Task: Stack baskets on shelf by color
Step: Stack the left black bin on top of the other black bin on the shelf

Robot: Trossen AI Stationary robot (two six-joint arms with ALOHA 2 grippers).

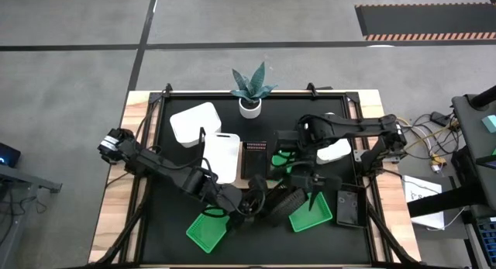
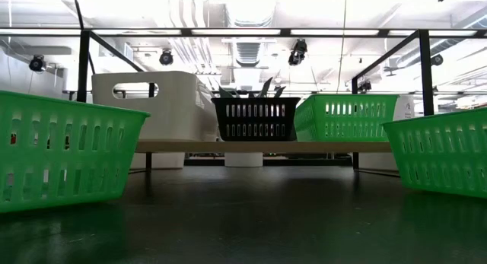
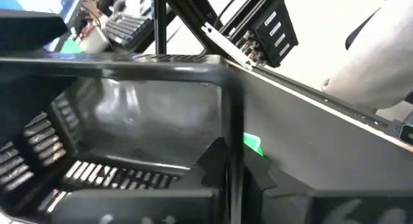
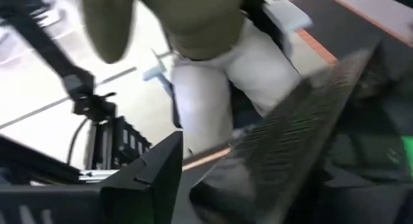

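I have both grippers meeting at a black basket (image 1: pixel 267 201), near centre; left gripper (image 1: pixel 249 205) clamps its rim; right gripper (image 1: pixel 313 181): cannot tell; shelf (image 1: pixel 256 164) lies straight beyond, left arm nearer.

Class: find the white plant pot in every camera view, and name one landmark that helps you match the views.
High view: white plant pot at the table's far edge, centre.
Low view: centre, mostly hidden behind the black basket; its base shows under the shelf.
Left wrist view: not in it.
Right wrist view: not in it.
Landmark: the black basket just in front of the pot.
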